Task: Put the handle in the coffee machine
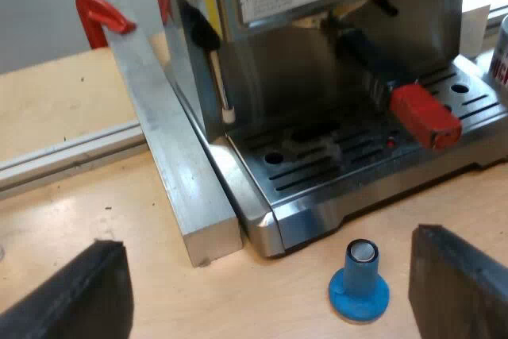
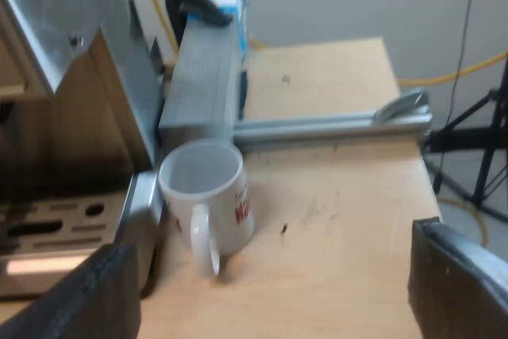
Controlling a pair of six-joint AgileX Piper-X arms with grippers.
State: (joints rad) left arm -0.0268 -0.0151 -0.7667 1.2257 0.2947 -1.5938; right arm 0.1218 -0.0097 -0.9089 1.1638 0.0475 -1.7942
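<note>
Handle (image 1: 373, 57): locked into espresso machine (image 1: 317, 29) front; red end (image 1: 425, 115) over drip tray (image 1: 333, 166).
Left gripper (image 1: 266, 252): released, empty; blue tamper (image 1: 359, 279) upright near it.
Right gripper (image 2: 272, 240): released, empty; mug (image 2: 208, 196) just beside machine.

Bright even indoor light, white glare on the drip tray (image 1: 333, 196) rim, faint shadow under the mug (image 2: 208, 196)
</note>
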